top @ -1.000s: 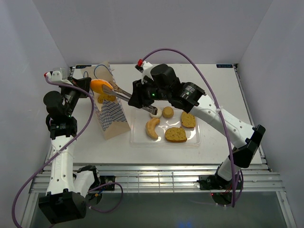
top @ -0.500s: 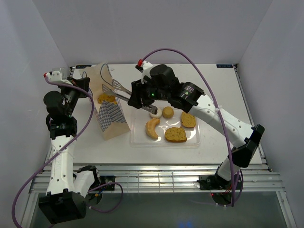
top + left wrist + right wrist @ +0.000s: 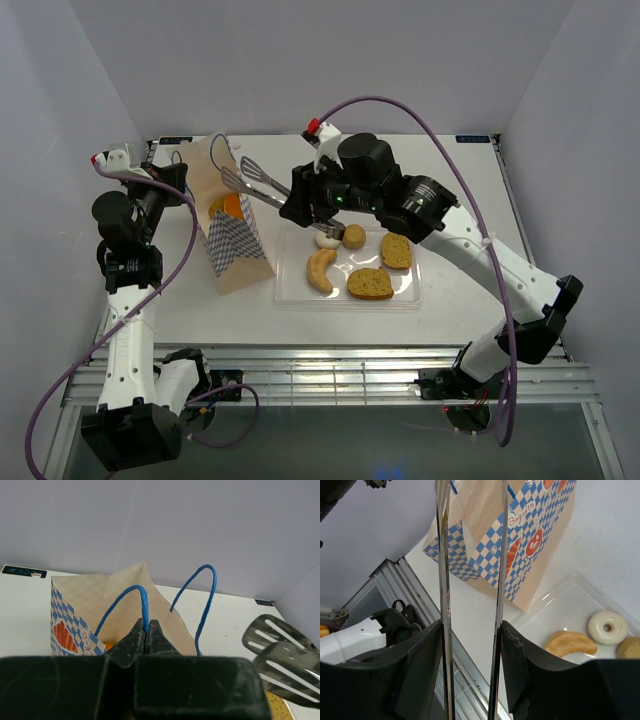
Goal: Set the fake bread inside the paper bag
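- The left gripper (image 3: pixel 146 632) is pinched fully closed on one thin blue cord handle (image 3: pixel 141 597) of the paper bag (image 3: pixel 235 250) and holds it up. The second handle (image 3: pixel 207 595) arches free just to the right.
- The paper bag stands upright on the white table (image 3: pixel 470 200), left of the clear tray (image 3: pixel 410 295), with its mouth facing up.
- The bag's chequered blue-and-white side carries an orange croissant mark (image 3: pixel 67 635). The right wrist view shows the word "Baguette" (image 3: pixel 526 511) in red script on a white patch.
- A black sticker (image 3: pixel 22 571) at the table's far edge has pale marks too small to read.
- One glossy orange piece of the fake bread (image 3: pixel 232 206) lies inside the bag, below the rim and partly hidden, so which way it points cannot be told.
- Metal slotted tongs (image 3: pixel 245 178) slant from the right gripper up and left, with their tips above the right edge of the bag's mouth. The blades stand apart with nothing between them.
- The right gripper (image 3: pixel 470 630) is half closed, its fingers pressed against the two tong arms.
- In the tray:
  - A pale crescent (image 3: pixel 321 270) lies with its long axis running far to near, bowed towards the bag.
  - A white ring (image 3: pixel 327 240) and a small bun (image 3: pixel 353 236) sit at the far edge.
  - One toast slice (image 3: pixel 369 284) lies flat with its length left to right.
  - Another toast slice (image 3: pixel 396 251) lies far to near.
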You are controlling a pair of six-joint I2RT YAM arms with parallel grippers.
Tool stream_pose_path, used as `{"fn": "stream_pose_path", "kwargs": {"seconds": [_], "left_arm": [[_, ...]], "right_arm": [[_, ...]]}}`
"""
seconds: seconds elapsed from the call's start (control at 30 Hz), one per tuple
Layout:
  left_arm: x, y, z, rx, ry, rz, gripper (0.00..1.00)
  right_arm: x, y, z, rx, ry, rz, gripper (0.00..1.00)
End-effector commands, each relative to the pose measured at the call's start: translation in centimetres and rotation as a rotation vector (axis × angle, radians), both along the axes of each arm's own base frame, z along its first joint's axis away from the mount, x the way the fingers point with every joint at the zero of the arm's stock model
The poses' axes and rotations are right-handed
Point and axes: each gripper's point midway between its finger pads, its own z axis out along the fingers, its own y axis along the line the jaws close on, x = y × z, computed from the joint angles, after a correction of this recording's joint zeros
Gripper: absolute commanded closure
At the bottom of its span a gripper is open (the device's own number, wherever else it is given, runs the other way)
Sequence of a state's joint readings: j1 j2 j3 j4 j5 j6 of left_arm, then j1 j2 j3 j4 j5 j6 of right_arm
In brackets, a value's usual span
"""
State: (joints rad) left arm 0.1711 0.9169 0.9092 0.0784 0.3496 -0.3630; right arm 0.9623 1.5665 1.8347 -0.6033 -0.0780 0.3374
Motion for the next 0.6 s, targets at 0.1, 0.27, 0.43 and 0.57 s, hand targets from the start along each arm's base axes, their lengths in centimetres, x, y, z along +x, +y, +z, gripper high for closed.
{"fn": "stream_pose_path", "kwargs": {"seconds": [0.1,0.27,0.43,0.57], "left_arm": [[-0.2,0.3,0.4,0.011,-0.015,0.017,1.00],[-0.2,0.7,0.2,0.007,-0.011,0.038,1.00],[-0.1,0.7,0.2,0.005,-0.006,0.040,1.00],[-0.1,0.6,0.1,0.002,-0.004,0.036,1.00]], "right_arm": [[-2.0,-3.7,1.7,0.052,-0.042,-0.023,0.47],[-2.9,-7.7,0.1,0.038,-0.051,-0.120,0.47],[-3.8,-11.9,-5.3,-0.035,-0.011,-0.220,0.48],[-4.6,-14.3,-9.7,-0.084,0.051,-0.277,0.48]]}}
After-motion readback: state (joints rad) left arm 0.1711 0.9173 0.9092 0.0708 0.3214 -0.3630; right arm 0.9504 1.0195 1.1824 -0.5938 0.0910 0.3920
